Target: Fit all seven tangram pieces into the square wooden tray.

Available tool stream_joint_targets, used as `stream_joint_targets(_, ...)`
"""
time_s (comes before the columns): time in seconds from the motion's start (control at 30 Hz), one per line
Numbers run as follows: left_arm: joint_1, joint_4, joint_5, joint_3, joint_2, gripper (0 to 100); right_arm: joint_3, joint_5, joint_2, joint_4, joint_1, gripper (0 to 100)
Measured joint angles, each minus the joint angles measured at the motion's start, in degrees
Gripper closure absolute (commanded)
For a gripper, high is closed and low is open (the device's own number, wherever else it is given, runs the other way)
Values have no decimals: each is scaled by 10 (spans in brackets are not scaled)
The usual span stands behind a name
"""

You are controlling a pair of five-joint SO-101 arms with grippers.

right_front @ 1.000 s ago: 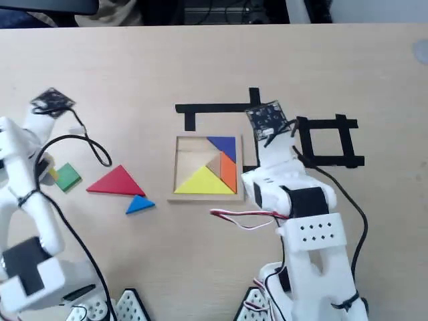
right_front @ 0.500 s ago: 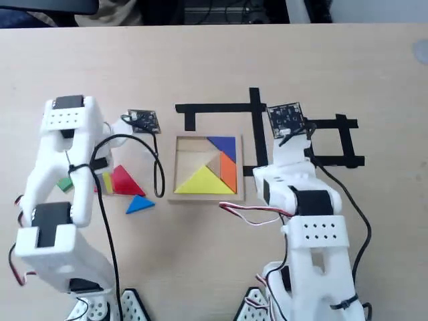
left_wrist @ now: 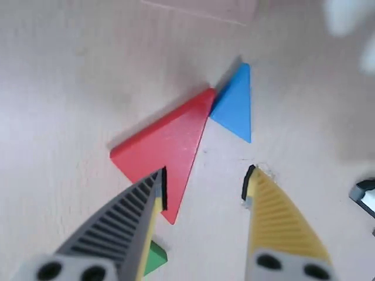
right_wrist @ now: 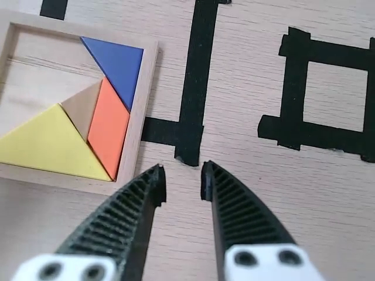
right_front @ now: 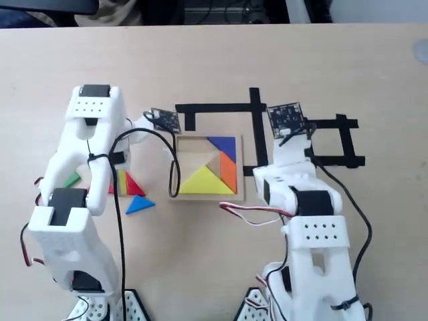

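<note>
**Q:** Where are your two pincers?

**A:** My left pincer (left_wrist: 205, 175) hangs over the worktop (right_front: 200, 60) to the left of the tray, above the loose pieces. Its jaws are spread wide with nothing between them. One fingertip (left_wrist: 157, 186) lies over an edge of the red triangle (left_wrist: 167, 146), and the other is above bare wood. My right pincer (right_wrist: 182, 170) sits just off the tray's right side, near an end of the black tape (right_wrist: 199, 70). Its jaws are parted only a narrow gap, and it grips nothing.

**Q:** And the puzzle?

**A:** The square wooden tray (right_front: 206, 197) lies flat in the middle, between my arms. Inside it are the yellow triangle (right_wrist: 50, 143), the orange piece (right_wrist: 109, 126), the dark blue triangle (right_wrist: 117, 61) and a tan triangle (right_wrist: 82, 105). They sit flush together against the right wall, and the upper left of the tray floor is bare.

**Q:** What is outside?

**A:** The red triangle touches the light blue triangle (left_wrist: 235, 105) at one corner. The green piece (left_wrist: 153, 257) lies near them, partly hidden behind my finger.
</note>
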Motion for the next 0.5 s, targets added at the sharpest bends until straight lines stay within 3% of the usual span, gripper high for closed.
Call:
stream_joint_targets(0.23, -25, -9, 3, -27, 4, 756, 0, 0, 0, 0, 0, 878)
stream_joint_targets(0.37, -30, -21, -16, -28, 43, 655, 2, 0, 0, 0, 0, 878)
stream_joint_targets(0.5, -42, -35, -17, -59, 92, 641, 2, 0, 0, 0, 0, 878)
